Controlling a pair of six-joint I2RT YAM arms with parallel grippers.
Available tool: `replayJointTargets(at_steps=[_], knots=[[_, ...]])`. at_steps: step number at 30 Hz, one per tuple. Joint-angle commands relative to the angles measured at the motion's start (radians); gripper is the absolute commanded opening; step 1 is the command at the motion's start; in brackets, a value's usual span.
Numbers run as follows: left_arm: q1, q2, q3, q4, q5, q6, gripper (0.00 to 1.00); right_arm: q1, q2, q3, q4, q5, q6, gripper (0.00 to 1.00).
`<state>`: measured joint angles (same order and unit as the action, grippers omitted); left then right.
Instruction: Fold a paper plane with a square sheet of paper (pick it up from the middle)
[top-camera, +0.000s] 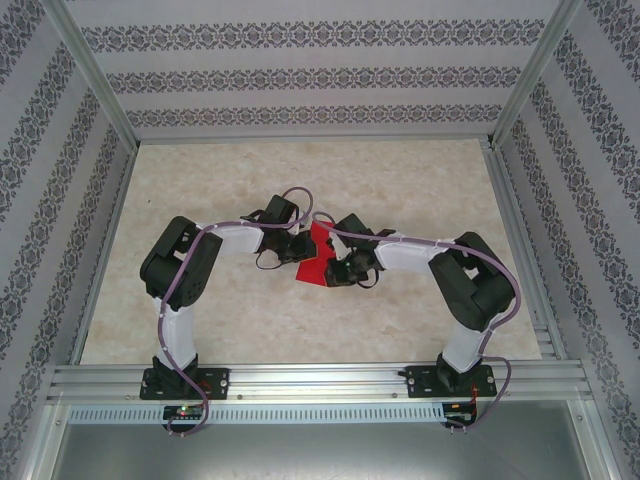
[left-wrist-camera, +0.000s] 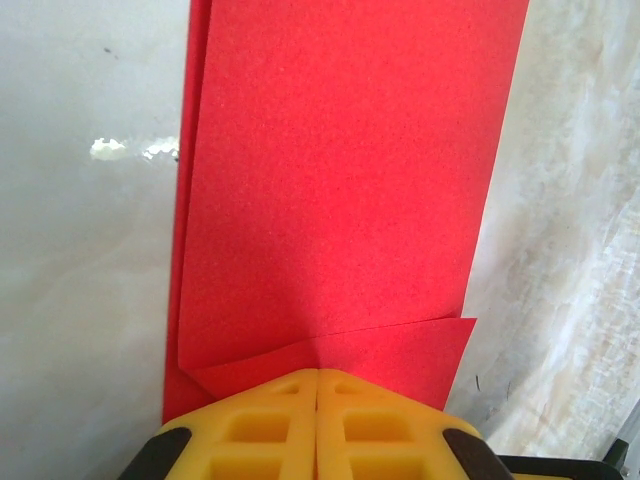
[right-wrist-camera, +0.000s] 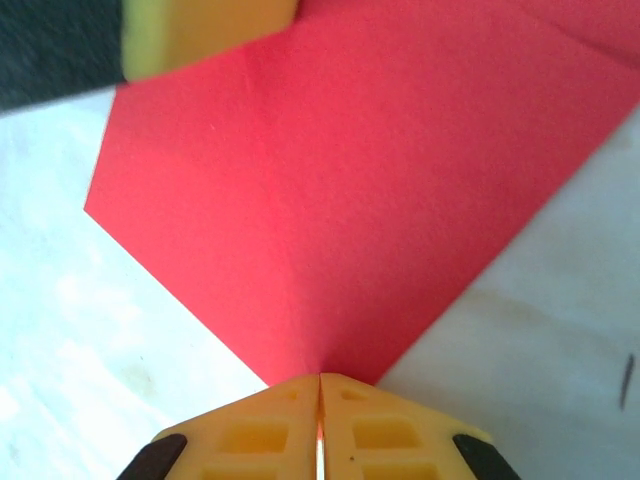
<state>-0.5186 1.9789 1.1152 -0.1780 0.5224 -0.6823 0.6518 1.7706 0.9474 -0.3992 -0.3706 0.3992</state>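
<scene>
Red paper (top-camera: 318, 252), partly folded with creases showing, sits mid-table (top-camera: 400, 180) between the arms; the left gripper (left-wrist-camera: 317, 375) is clamped on one edge, the right gripper (right-wrist-camera: 320, 378) pressing on a pointed corner, fingers pressed together

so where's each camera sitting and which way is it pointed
top external: above and behind the bases, looking down at the table; left arm and right arm meet at the red paper.
left wrist: on the left arm's wrist, looking along its shut left fingers at the paper they pinch.
right wrist: on the right arm's wrist, looking along its shut right fingers at the paper point they press on.
shared: both wrist views show the red paper; the right one also catches a left finger, top left.
</scene>
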Motion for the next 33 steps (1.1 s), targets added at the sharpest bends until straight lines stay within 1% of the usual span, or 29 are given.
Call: replayJointTargets(at_steps=[1,4,7,12,16,21,25,27,33], knots=[[-0.004,0.084,-0.055,-0.080,-0.125,-0.002,0.08,-0.016,-0.049,-0.004,-0.062,0.033,0.035,0.10],[-0.005,0.085,-0.057,-0.077,-0.120,-0.003,0.08,-0.020,-0.061,0.024,0.009,0.052,0.082,0.10],[-0.005,0.087,-0.055,-0.077,-0.119,-0.002,0.08,-0.008,-0.020,0.066,0.049,0.045,0.109,0.10],[-0.005,0.095,-0.055,-0.071,-0.115,-0.005,0.08,0.012,0.056,0.124,0.057,0.039,0.119,0.10],[-0.004,0.097,-0.055,-0.068,-0.113,-0.007,0.08,0.014,0.080,0.132,0.048,0.036,0.114,0.10],[-0.005,0.097,-0.054,-0.070,-0.117,-0.010,0.08,0.015,0.090,0.100,0.028,0.036,0.103,0.10],[-0.004,0.095,-0.059,-0.066,-0.135,-0.028,0.07,0.018,0.088,0.056,0.016,0.035,0.100,0.08],[-0.004,0.095,-0.066,-0.054,-0.134,-0.038,0.07,0.020,0.076,0.023,0.013,0.033,0.099,0.06],[-0.005,0.086,-0.065,-0.055,-0.143,-0.036,0.06,0.028,0.011,-0.086,-0.003,0.008,0.087,0.05]])
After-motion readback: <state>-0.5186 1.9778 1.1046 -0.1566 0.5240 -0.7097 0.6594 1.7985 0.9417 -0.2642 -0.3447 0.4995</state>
